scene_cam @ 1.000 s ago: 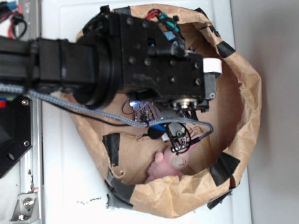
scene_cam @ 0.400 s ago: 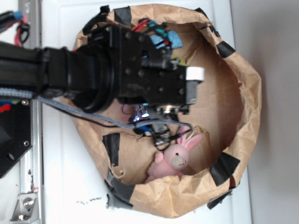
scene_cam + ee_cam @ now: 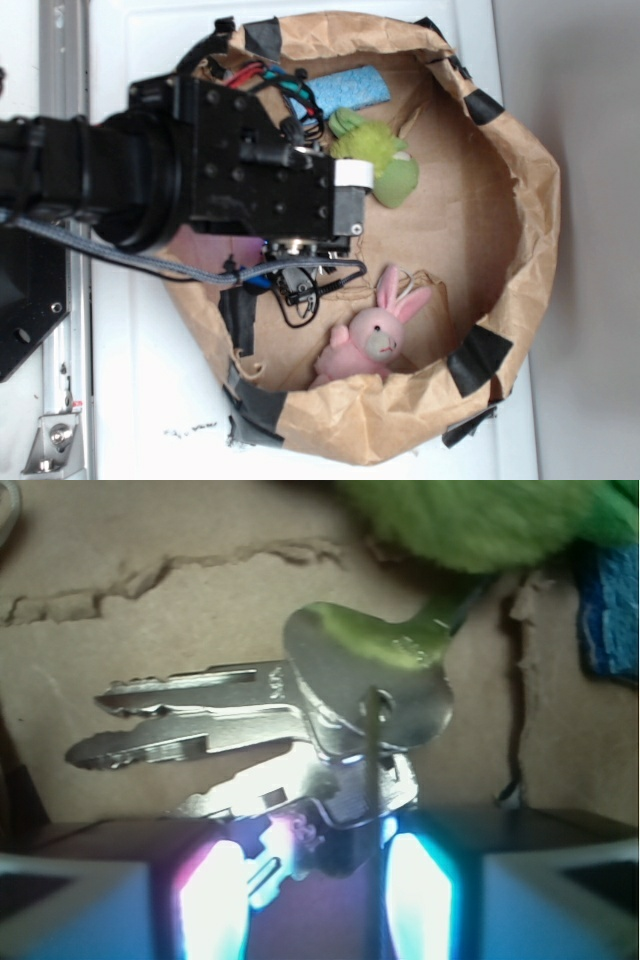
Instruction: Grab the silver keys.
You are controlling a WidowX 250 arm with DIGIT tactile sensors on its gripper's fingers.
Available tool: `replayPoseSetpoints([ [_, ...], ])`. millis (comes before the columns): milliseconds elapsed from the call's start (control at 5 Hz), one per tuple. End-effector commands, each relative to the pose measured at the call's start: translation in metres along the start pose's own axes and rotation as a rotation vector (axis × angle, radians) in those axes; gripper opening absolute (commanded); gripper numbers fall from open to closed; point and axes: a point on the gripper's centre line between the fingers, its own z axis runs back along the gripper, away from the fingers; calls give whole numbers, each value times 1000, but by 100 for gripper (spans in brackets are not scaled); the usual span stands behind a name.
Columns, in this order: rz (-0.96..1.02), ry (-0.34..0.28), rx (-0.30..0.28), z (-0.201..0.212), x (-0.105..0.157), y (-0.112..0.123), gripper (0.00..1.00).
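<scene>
Arm: has swung left across the paper bag [image 3: 520, 200] since a second ago.
Gripper [image 3: 315, 880]: fingers [image 3: 215, 895] half open and closing at the bunch's lower end, lit pads either side.
Silver keys [image 3: 290, 720]: fanned out above the pads, lying on the bag floor; not yet secured.
Uncovered: green plush [image 3: 385, 165], blue sponge [image 3: 350, 90].
Pink rabbit [image 3: 375, 335]: unmoved.

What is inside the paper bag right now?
In the paper bag: a pink plush rabbit, a green plush, a blue item. The arm covers the silver keys from outside; the wrist view shows them between the gripper fingers.
</scene>
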Motion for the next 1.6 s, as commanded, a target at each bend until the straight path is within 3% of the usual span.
replayPoseSetpoints([
  [0,-17,0,-12,7,2,1,0],
  [600,-2,10,-44,20,3,7,0],
  [800,30,47,-71,51,11,2,0],
  [1000,50,108,-317,99,21,4,0],
  [1200,7,-2,-501,149,14,13,0],
  [1400,11,-43,-411,159,15,6,0],
])
